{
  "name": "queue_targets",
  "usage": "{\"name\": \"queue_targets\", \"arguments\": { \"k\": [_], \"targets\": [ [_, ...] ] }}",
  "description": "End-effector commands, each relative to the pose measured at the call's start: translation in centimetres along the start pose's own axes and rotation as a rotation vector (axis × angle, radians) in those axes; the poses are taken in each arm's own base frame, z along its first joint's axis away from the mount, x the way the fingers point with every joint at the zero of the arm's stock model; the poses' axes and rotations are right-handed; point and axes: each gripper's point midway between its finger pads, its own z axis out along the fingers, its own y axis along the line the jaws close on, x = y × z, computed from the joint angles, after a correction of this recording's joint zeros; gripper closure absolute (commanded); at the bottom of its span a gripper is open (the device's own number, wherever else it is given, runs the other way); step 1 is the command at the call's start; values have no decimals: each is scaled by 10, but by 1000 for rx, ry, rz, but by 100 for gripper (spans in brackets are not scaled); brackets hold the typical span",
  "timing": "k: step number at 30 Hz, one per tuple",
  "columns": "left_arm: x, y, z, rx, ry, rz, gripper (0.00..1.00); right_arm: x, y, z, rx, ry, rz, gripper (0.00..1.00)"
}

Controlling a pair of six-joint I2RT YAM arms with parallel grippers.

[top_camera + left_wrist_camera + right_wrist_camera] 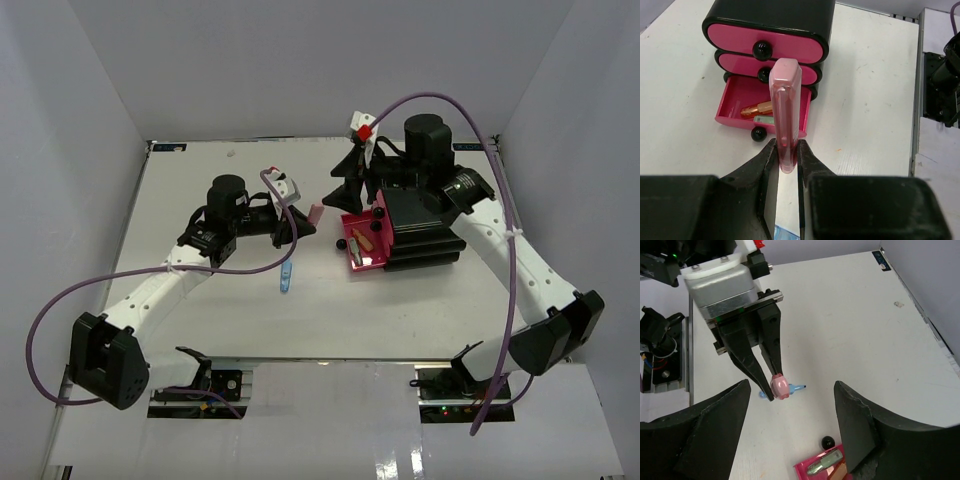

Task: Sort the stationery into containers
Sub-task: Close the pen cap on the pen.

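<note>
- Under both arms, everything is being carried by a white table.
- Toward the table's far right, a black three-tier cabinet is being overhung by the right arm. Its two upper drawers are being shown pushed in.
- Above the table in front of the cabinet, the right gripper is being held with its jaws spread wide. Nothing is being gripped between them.
- Left of the cabinet, the left gripper is being held with its jaws pinching a pink pen. The pen is being held clear of the table and pointed toward the cabinet.
- At the cabinet's foot, the bottom drawer is being shown pulled out, with its black knob at the front.
- Inside that drawer, an orange pen and a grey-green piece are being held side by side.
- On the bare table near the left gripper, a light-blue piece is being left lying flat.
</note>
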Motion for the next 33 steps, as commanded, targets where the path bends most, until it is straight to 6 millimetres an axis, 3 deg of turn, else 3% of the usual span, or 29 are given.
{"name": "queue_targets", "arguments": {
  "k": [1,7,16,24,33],
  "targets": [
    [-6,-2,-8,-18,-10,69,100,0,6,4,-63,43,-15,27],
    [-11,-12,-7,41,-29,62,100,20,6,13,-94,93,-28,30],
    [-12,-30,-2,173,-42,1,100,35,15,17,-141,119,-43,37],
    [-11,-31,-1,191,-39,-8,100,37,19,22,-164,124,-35,47],
    [-10,-30,-1,183,-37,-11,100,39,30,22,-198,127,-30,48]
  ]
}}
